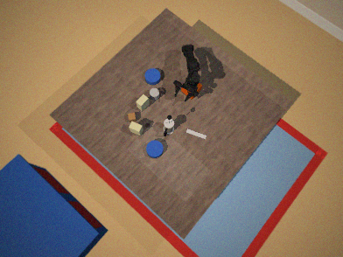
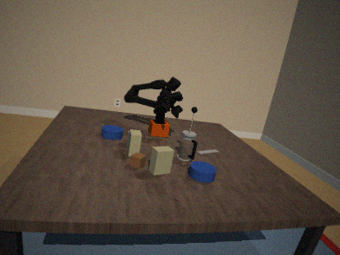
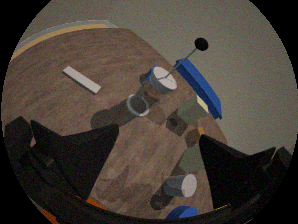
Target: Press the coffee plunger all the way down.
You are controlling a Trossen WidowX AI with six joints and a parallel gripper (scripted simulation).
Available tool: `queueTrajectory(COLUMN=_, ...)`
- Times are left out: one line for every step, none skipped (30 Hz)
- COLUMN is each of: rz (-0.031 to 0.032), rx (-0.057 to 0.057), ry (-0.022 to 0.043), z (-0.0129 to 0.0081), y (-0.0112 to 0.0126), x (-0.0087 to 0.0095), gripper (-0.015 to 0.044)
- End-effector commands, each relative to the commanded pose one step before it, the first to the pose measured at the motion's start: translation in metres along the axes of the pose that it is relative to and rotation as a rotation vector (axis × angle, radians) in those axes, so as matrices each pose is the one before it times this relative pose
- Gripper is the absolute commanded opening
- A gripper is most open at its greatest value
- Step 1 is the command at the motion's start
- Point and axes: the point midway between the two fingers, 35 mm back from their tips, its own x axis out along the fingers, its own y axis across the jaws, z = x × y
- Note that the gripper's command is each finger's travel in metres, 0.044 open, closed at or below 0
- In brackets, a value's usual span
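Claw (image 2: pixel 177 109) wide open, nothing between its fingers, hanging in the air above the table (image 2: pixel 78 191) just off the arm's orange base (image 2: pixel 159 128). In the wrist view both fingers show as dark wedges at either side of the frame, well spread, with only the table and things standing on it showing between them. Arm (image 2: pixel 145 96) folded back on itself over the base.

Coffee press (image 2: pixel 187 147) stands upright on the table, in front of the base and apart from the claw; no contact. Glass body with a dark handle, silver lid. Plunger rod rises straight from the lid, black knob (image 2: pixel 194 110) at its top, well above the lid, so plunger is up. Knob sits at about the claw's height in the exterior view, off to one side of it.

Flat white strip (image 1: pixel 196 134) lies on the table just beside the press. Blue disc (image 2: pixel 202 171) near the press on its front side. Second blue disc (image 2: pixel 112 132) farther off, on the other side of the base. Two pale yellow blocks (image 2: pixel 161 160) and a small brown cube (image 2: pixel 138 160) stand grouped between the discs. Small grey cylinder (image 1: pixel 154 93) near one block, seen from above.

Table wood-grained, sitting over a blue and red mat (image 1: pixel 280 175).
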Motion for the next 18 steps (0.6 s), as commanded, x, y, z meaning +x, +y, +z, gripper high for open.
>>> queueTrajectory(rz=0.00012, rx=0.0028, ry=0.00031, z=0.00063, y=-0.00041, x=-0.00021, gripper=0.0426)
queueTrajectory(rz=0.00158, rx=0.0036, ry=-0.00090, z=0.00149, y=-0.00062, x=-0.00043, gripper=0.0440)
queueTrajectory(rz=0.00165, rx=0.0099, ry=0.00057, z=0.00261, y=-0.00154, x=-0.00096, gripper=0.0440)
queueTrajectory(rz=0.00146, rx=0.0137, ry=0.00312, z=0.00345, y=-0.00193, x=-0.00075, gripper=0.0440)
queueTrajectory(rz=0.00188, rx=0.0184, ry=0.00408, z=0.00477, y=-0.00251, x=-0.00085, gripper=0.0440)
queueTrajectory(rz=0.00138, rx=0.0095, ry=-0.00069, z=0.00660, y=-0.00297, x=-0.00119, gripper=0.0440)
queueTrajectory(rz=0.00367, rx=0.0255, ry=0.00063, z=0.00735, y=-0.00346, x=-0.00160, gripper=0.0440)
queueTrajectory(rz=0.00440, rx=0.0294, ry=0.00043, z=0.00893, y=-0.00377, x=-0.00148, gripper=0.0440)
queueTrajectory(rz=0.00652, rx=0.0231, ry=-0.00017, z=0.00972, y=-0.00299, x=-0.00067, gripper=0.0440)
queueTrajectory(rz=0.00423, rx=0.0322, ry=-0.00028, z=0.01039, y=-0.00364, x=-0.00058, gripper=0.0440)
queueTrajectory(rz=0.00408, rx=0.0325, ry=-0.00068, z=0.01082, y=-0.00340, x=0.00001, gripper=0.0440)
queueTrajectory(rz=0.00871, rx=0.0273, ry=0.00179, z=0.01007, y=-0.00207, x=0.00110, gripper=0.0440)
queueTrajectory(rz=0.00335, rx=0.0327, ry=-0.00180, z=0.01137, y=-0.00303, x=0.00118, gripper=0.0440)
queueTrajectory(rz=0.00276, rx=0.0339, ry=-0.00027, z=0.01079, y=-0.00257, x=0.00207, gripper=0.0440)
queueTrajectory(rz=0.00271, rx=0.0348, ry=-0.00061, z=0.01121, y=-0.00244, x=0.00279, gripper=0.0440)
queueTrajectory(rz=0.00261, rx=0.0347, ry=-0.00096, z=0.01130, y=-0.00225, x=0.00346, gripper=0.0440)
queueTrajectory(rz=0.00213, rx=0.0312, ry=-0.00355, z=0.01142, y=-0.00232, x=0.00360, gripper=0.0440)
queueTrajectory(rz=0.00214, rx=0.0324, ry=-0.00412, z=0.01194, y=-0.00236, x=0.00443, gripper=0.0440)
